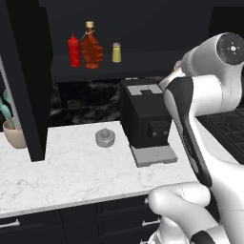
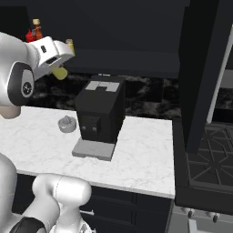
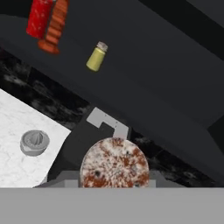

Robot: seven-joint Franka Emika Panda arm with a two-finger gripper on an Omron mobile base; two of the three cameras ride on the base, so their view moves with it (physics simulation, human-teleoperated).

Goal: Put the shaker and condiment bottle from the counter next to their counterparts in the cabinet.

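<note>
Shaker (image 3: 114, 164) sits clenched in your gripper (image 2: 58, 68); aim it at the shelf (image 1: 143, 64), three o'clock of its yellow twin (image 1: 116, 52).

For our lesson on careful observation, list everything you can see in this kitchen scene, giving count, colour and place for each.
squeeze bottle: one, bright red, cabinet shelf, leftmost
condiment bottle: one, orange-red, shelf, right beside the squeeze bottle
shelf shaker: one, yellow with pale cap, shelf, right of both bottles
held shaker: one, yellow-olive, in the claw
coffee machine: one, black, on the counter
juicer: one, grey, counter, left of the machine
utensil pot: one, beige, counter, far left
counter: one, white marble
cabinet: one, black, above the counter
stove: one, black, right of the counter
arm: one, white
claw: one, shut on the held shaker
</note>
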